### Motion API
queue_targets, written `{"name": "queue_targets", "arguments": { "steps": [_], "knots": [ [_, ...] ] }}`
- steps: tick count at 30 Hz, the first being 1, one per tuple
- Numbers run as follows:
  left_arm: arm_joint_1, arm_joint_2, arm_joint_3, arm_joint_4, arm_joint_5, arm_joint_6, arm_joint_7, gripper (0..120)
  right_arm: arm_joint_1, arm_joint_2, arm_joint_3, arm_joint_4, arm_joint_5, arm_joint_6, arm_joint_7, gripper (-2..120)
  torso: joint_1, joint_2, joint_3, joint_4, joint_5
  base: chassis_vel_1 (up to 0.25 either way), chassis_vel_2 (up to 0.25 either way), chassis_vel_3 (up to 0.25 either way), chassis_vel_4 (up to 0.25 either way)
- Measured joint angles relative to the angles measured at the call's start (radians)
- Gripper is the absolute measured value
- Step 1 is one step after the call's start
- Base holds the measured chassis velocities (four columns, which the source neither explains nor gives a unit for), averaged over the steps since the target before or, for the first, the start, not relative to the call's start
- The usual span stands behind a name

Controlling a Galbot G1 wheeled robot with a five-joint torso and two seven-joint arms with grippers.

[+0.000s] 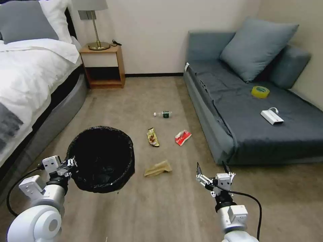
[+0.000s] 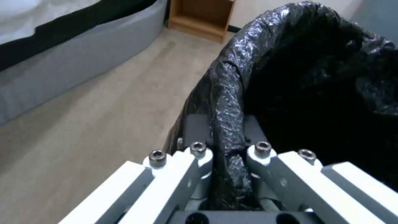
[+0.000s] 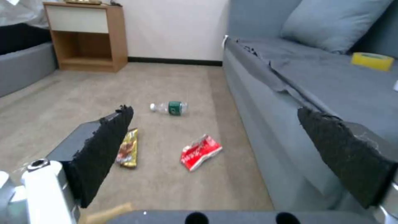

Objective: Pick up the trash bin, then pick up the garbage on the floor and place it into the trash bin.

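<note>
The trash bin (image 1: pixel 101 158), lined with a glossy black bag, hangs above the floor at the left. My left gripper (image 1: pixel 69 165) is shut on its left rim (image 2: pixel 226 124). The garbage lies on the carpet: a crumpled brown paper bag (image 1: pixel 158 168), a gold-brown wrapper (image 1: pixel 153 137) (image 3: pixel 127 148), a red-and-white packet (image 1: pixel 182 137) (image 3: pixel 200 152) and a small clear bottle (image 1: pixel 163 114) (image 3: pixel 169 107) with a green label. My right gripper (image 1: pixel 212 169) (image 3: pixel 215 155) hovers open, right of the paper bag and nearer to me than the packet.
A grey sofa (image 1: pixel 235 114) stands on the right, carrying a yellow tape roll (image 1: pixel 260 91) and a white box (image 1: pixel 272 117) with a cable. A bed (image 1: pixel 30 84) runs along the left. A wooden nightstand (image 1: pixel 102 65) with a lamp is at the back wall.
</note>
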Motion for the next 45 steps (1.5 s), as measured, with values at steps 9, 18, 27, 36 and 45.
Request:
{"name": "queue_targets", "arguments": {
  "steps": [9, 18, 27, 36, 45],
  "knots": [
    [0.004, -0.002, -0.013, 0.001, -0.006, -0.003, 0.003, 4, 0.005, 0.001, -0.012, -0.021, -0.026, 0.024, 0.009, 100, 0.0, 0.0, 0.0, 0.0, 0.0003, -0.236, 0.248, 0.238, -0.231],
    [0.005, -0.003, -0.024, 0.005, -0.011, -0.007, 0.008, 4, 0.016, -0.008, -0.028, -0.037, -0.034, 0.042, 0.01, 100, 0.0, 0.0, 0.0, -0.0001, 0.0001, -0.159, 0.176, 0.167, -0.149],
    [0.003, 0.011, -0.043, 0.02, -0.013, -0.007, 0.029, 4, 0.071, -0.083, -0.095, -0.075, -0.023, 0.06, -0.041, 100, 0.0, 0.0, 0.0, -0.0001, 0.0, -0.01, 0.015, 0.005, -0.011],
    [0.03, 0.038, -0.095, 0.05, -0.005, -0.015, 0.087, 4, 0.343, -0.444, -0.347, -0.212, 0.189, -0.125, -0.078, 100, 0.0, 0.0, 0.0, 0.0, 0.0002, 0.0, 0.0, 0.0, 0.0],
    [0.032, 0.038, -0.127, 0.068, -0.025, -0.032, 0.103, 4, 0.688, -0.635, -0.675, -0.316, 0.562, -0.205, -0.085, 100, 0.0, 0.0, 0.0, 0.0002, 0.0, 0.0, 0.0, 0.0, 0.0]
  ]
}}
